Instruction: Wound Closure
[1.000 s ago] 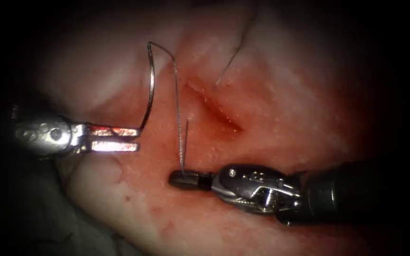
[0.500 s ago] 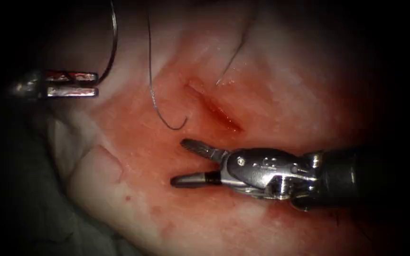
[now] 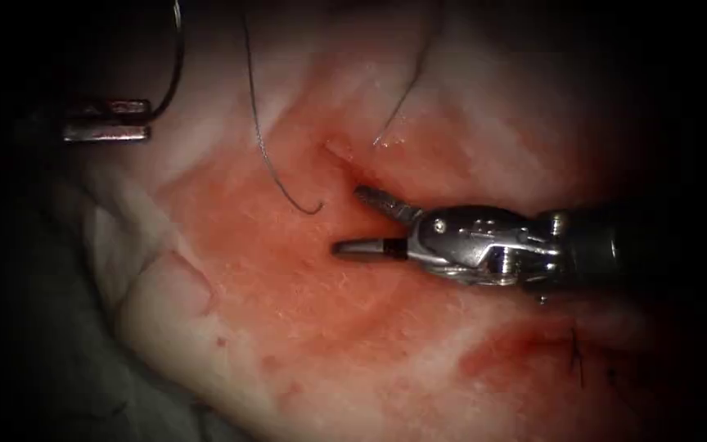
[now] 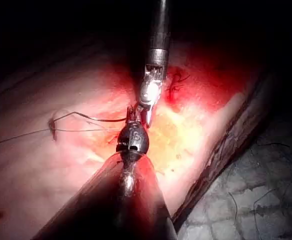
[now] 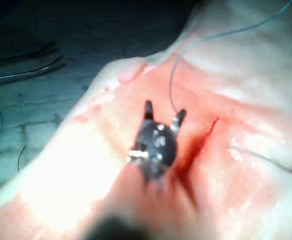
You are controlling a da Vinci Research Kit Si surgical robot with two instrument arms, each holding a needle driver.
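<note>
**Needle held far left, right tool released**

Left tool (image 3: 108, 124) at far left, jaws clenched on the needle (image 3: 175, 61) near one end, curve rising clear of the tissue (image 3: 288, 327). Thread (image 3: 265, 155) trailing down left of the cut (image 3: 353, 172), lower end curling into the tissue. Right tool (image 3: 360, 221) spread apart, grasping nothing, upper jaw touching the cut's near end. Red fluid (image 3: 517, 348) pooled near right.

Right gripper (image 3: 353, 221): shiny steel wrist, small screws, dark-tipped fingers, black shaft. Left gripper (image 3: 106, 120): silver.
</note>
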